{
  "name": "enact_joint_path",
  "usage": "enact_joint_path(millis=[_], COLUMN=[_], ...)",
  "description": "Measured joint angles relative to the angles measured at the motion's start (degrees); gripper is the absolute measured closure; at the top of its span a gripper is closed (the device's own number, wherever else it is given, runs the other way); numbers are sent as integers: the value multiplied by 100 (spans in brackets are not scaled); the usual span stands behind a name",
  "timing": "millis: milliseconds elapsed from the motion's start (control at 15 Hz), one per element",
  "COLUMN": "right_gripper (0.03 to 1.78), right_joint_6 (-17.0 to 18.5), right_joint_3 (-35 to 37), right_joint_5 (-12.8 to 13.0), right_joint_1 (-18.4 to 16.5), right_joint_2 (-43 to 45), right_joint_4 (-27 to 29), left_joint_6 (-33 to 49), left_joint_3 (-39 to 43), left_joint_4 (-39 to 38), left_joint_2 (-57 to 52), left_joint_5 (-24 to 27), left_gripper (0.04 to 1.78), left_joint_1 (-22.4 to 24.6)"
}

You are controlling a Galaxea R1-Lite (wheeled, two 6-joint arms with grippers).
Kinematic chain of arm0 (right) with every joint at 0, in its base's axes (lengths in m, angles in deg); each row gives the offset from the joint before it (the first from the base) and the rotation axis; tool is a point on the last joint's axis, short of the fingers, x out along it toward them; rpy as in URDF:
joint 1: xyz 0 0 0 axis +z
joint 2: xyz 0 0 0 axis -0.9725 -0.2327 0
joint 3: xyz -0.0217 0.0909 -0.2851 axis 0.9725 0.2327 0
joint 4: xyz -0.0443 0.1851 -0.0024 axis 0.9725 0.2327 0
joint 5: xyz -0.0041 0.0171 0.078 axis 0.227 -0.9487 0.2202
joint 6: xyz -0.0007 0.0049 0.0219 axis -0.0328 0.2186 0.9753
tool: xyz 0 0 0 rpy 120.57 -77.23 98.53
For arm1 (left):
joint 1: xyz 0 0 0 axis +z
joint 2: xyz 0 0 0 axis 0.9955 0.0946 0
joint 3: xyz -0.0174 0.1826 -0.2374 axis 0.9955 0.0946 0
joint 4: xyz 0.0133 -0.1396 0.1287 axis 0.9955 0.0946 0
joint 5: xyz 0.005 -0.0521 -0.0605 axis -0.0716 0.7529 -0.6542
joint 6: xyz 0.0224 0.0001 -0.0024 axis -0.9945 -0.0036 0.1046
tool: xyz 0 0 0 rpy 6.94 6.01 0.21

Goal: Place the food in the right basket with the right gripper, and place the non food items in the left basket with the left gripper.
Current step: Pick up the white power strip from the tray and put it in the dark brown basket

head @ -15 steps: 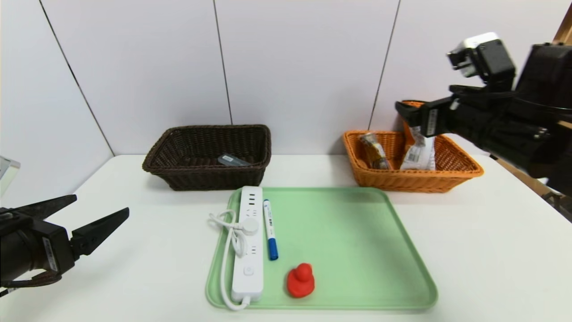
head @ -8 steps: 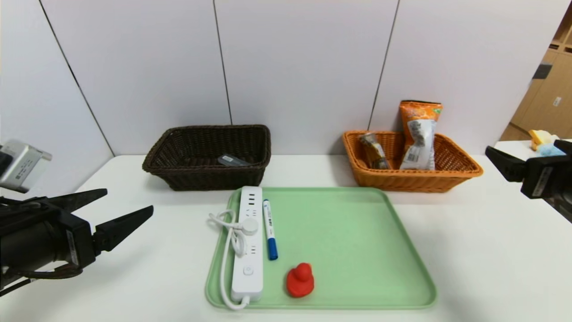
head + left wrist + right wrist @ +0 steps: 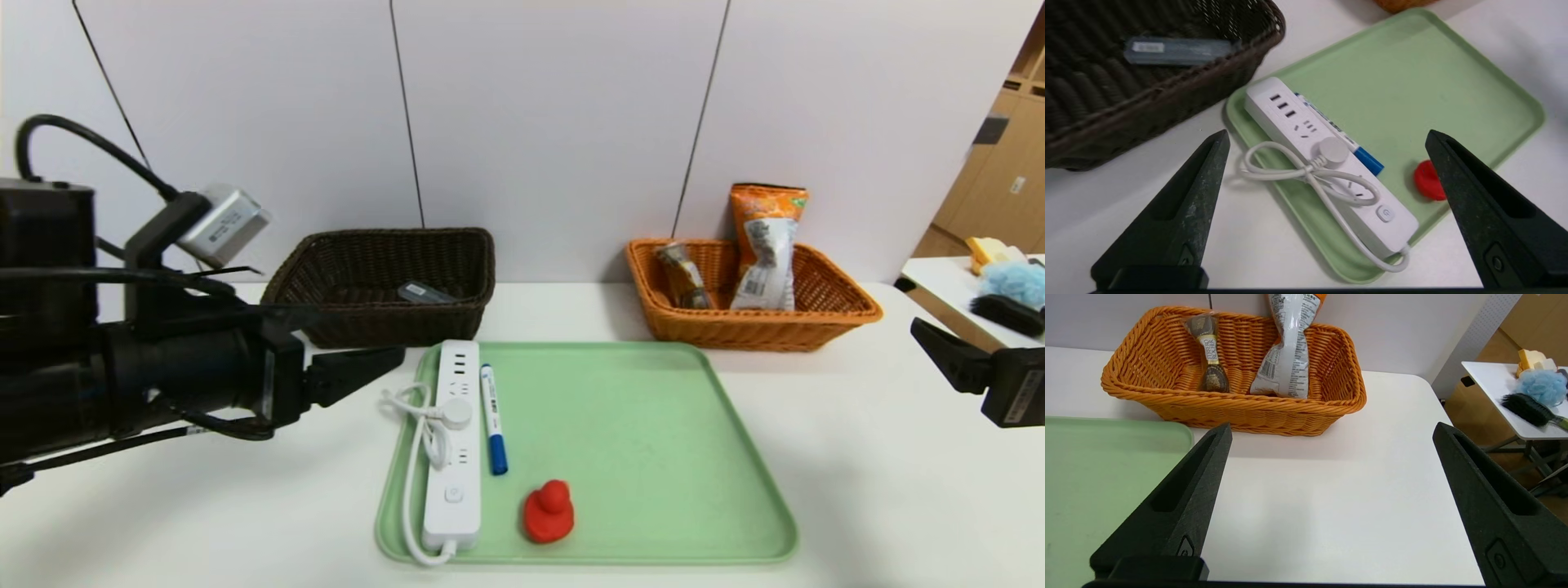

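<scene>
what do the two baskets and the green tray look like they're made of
Both the brown basket and orange basket show woven strands, likely wicker or plastic rattan. The green tray looks like smooth matte molded plastic, with rounded corners and a raised rim.

left tool point(image 3: 343, 347): black, pointed fingers | grey wrist box | black cable

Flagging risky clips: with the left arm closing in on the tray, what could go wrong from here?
1. The power strip has a loose cord hanging over the tray rim; it could snag.
2. The marker lies right beside the strip, so the open left gripper might knock either.
3. The strip looks long for the brown basket.
</scene>
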Motion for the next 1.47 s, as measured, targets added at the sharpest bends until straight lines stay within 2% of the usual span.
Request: enact_joint_path(millis=[133, 267, 467, 600, 800, 1000, 1467], right_gripper=[12, 12, 12, 12, 12, 12, 12], right_joint_6=[-5, -21, -27, -29, -32, -18, -5], right_joint_3=[13, 17, 50, 77, 110, 146, 151], right_joint_5=[-11, -18, -32, -32, -29, -44, -208], right_joint_1=[6, 6, 6, 6, 6, 6, 4], right_joint_2=[5, 7, 7, 7, 7, 5, 0], right_joint_4=[4, 6, 9, 11, 11, 9, 4], left_joint_6=[145, -413, -2505, -3991, -5910, -7163, -7364], left_joint_3=[-362, -474, -402, -341, -245, -185, 79], left_joint_4=[624, 714, 367, 271, 266, 262, 221], left_joint_2=[444, 852, 1218, 1373, 1458, 1337, 1438], left_joint_5=[-212, -356, -26, 229, 289, 168, -166], left_gripper=[13, 13, 13, 13, 13, 13, 13], left_joint_1=[-212, -90, 424, 583, 552, 323, 23])
